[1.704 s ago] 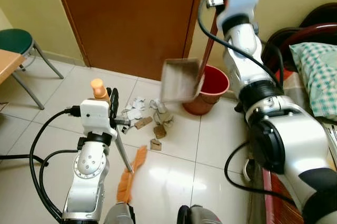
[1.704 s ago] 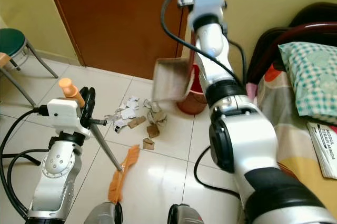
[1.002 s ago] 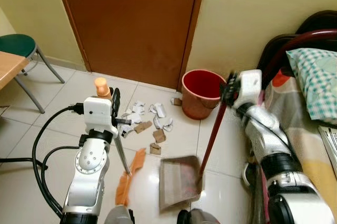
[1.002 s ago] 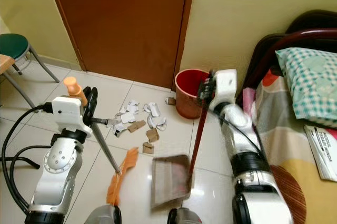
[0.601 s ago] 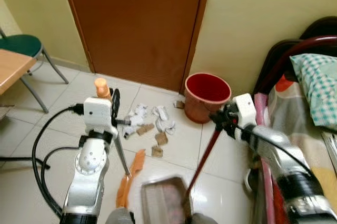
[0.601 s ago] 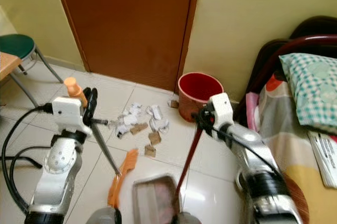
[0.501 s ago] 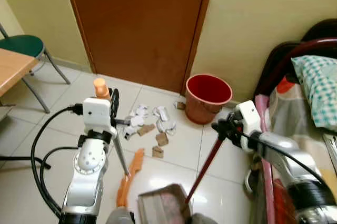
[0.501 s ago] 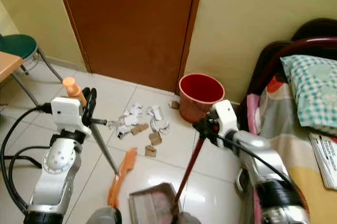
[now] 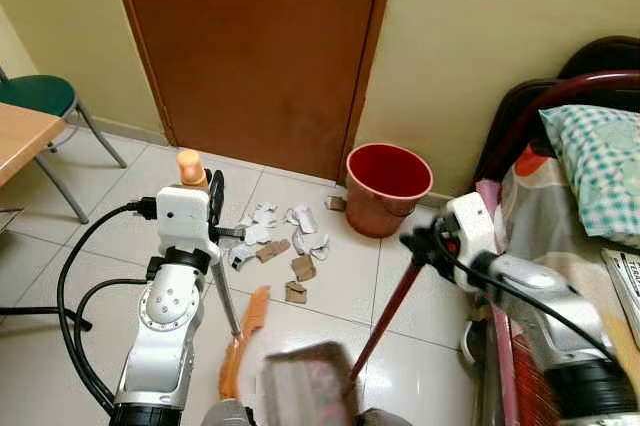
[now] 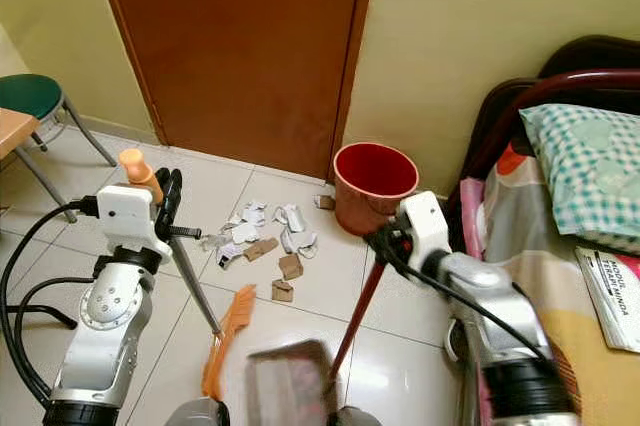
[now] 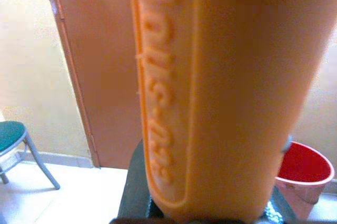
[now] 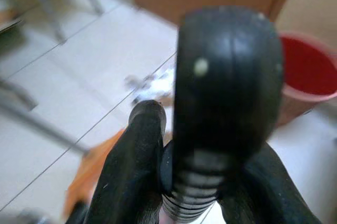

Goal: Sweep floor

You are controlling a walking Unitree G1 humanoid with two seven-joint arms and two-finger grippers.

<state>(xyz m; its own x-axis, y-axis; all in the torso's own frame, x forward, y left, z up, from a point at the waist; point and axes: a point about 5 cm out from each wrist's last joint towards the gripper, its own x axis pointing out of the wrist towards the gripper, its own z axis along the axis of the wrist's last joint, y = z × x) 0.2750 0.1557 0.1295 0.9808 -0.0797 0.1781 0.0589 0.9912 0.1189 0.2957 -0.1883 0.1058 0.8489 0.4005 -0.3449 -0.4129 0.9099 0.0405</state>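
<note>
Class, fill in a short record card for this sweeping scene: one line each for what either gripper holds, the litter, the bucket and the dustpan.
left gripper: shut on the broom, orange handle tip upward, orange bristles on the tiles
right gripper: shut on the dustpan handle, a red rod slanting down to the pan
dustpan: near the robot's feet, blurred
litter: white paper and brown card scraps on the tiled floor, between broom and bucket
bucket: red, upright, by the door
</note>
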